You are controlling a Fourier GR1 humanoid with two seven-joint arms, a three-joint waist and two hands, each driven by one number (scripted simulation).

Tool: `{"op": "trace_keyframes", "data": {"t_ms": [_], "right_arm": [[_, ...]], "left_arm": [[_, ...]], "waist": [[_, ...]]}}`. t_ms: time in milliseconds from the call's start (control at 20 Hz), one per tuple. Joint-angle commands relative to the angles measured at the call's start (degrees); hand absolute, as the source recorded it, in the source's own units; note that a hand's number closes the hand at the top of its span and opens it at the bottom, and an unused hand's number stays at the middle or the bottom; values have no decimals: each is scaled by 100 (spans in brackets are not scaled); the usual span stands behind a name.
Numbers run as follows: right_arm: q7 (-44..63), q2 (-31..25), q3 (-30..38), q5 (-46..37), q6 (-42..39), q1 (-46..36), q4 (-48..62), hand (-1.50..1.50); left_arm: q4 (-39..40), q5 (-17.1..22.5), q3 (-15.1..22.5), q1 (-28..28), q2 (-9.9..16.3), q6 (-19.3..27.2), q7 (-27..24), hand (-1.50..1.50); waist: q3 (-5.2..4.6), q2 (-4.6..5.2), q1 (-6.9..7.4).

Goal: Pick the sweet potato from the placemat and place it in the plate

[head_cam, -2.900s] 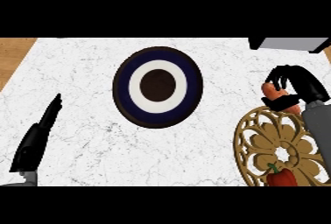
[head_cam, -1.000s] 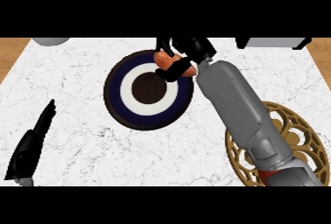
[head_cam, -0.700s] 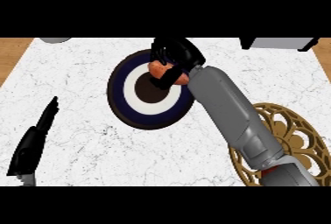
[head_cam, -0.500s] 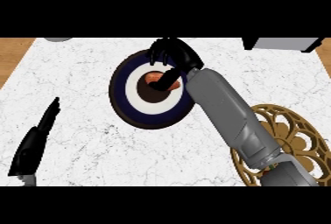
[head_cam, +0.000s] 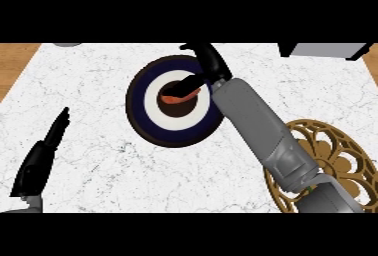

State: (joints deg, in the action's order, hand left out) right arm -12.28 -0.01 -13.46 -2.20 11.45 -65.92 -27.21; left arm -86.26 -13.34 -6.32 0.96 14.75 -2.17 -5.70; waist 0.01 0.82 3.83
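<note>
The orange sweet potato [head_cam: 176, 98] lies in the dark middle of the round blue and white plate [head_cam: 142, 117] at the counter's centre. My right hand [head_cam: 209, 64] hovers over the plate's far right rim with its fingers spread. One finger reaches down and left across the sweet potato's top, and the others point away from it. The grey right forearm runs from the lower right across the plate's right side and hides part of the rim. The golden openwork placemat [head_cam: 334, 156] lies at the lower right, partly under that forearm.
My left hand [head_cam: 41, 155] rests open at the lower left, fingers straight and pointing up. A grey box [head_cam: 322, 49] stands at the far right edge, a small grey object [head_cam: 66, 44] at the far left. Wood shows beyond both sides of the marble top.
My right hand carried the sweet potato from the placemat to the plate, lowered it onto the centre, and its fingers have spread apart. The left hand has not moved.
</note>
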Motion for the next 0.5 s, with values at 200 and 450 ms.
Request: {"op": "trace_keyframes", "data": {"t_ms": [200,450], "right_arm": [[-365,-422,1182,856,124,-79,375,-150],[-1213,-719,1838,1518,-757,514,352,-150]], "left_arm": [[126,9,-161,156,11,61,-169,0],[-43,-2,-180,129,36,54,44,0]], "waist": [[0,7,-178],[9,2,-213]]}}
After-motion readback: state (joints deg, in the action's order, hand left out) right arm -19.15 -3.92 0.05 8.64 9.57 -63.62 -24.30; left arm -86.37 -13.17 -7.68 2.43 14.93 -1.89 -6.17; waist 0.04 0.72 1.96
